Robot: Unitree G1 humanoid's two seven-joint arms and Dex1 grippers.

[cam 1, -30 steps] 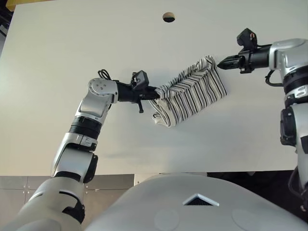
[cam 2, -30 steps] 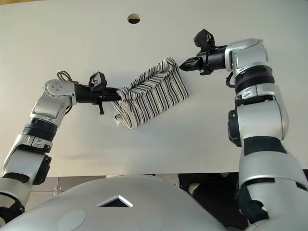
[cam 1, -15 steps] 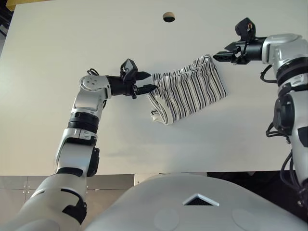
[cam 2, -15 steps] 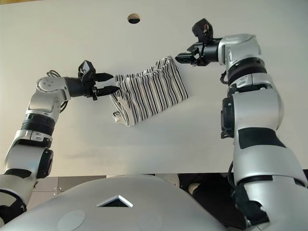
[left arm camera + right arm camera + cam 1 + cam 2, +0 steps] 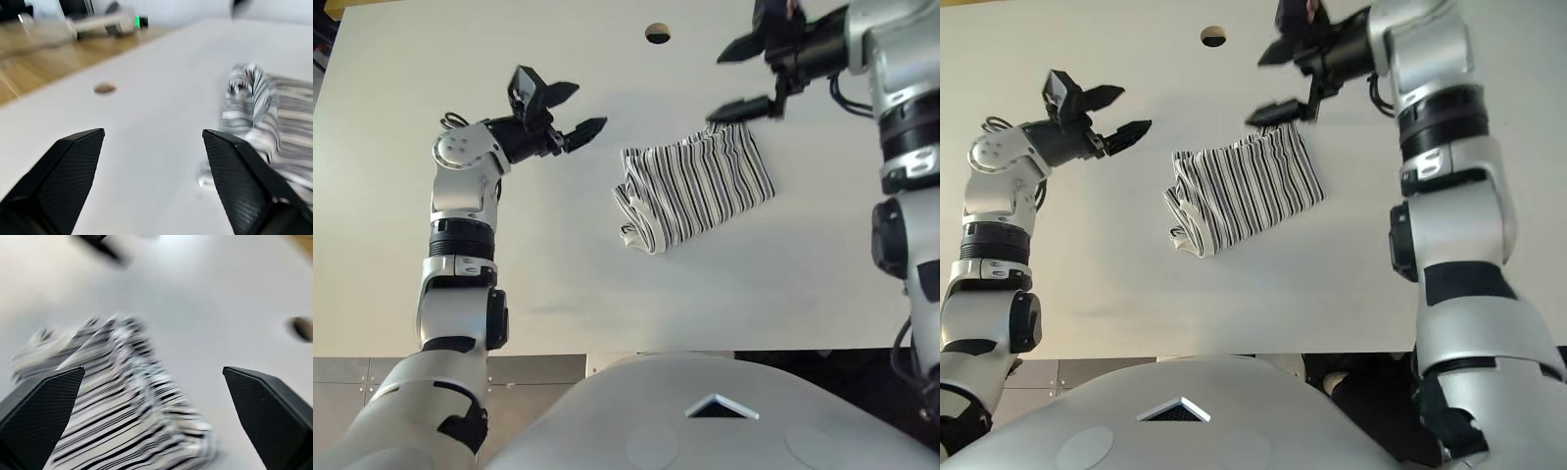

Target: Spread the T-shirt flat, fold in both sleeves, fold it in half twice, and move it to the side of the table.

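Released folded T-shirt [image 5: 693, 196]; left gripper [image 5: 589, 106] & right gripper [image 5: 716, 88] now lifted clear, both spread wide, empty; shirt mid table [image 5: 803, 284]; shift to side edge prob. next.

The T-shirt [image 5: 259, 110] is blurred and cut off at both wrist views' edges.

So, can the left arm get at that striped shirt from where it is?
Probably yes. The left gripper, fingers open, hangs left of the folded T-shirt, with bare table between them and nothing in the way. The right gripper is over the shirt's far corner, clear of that side.
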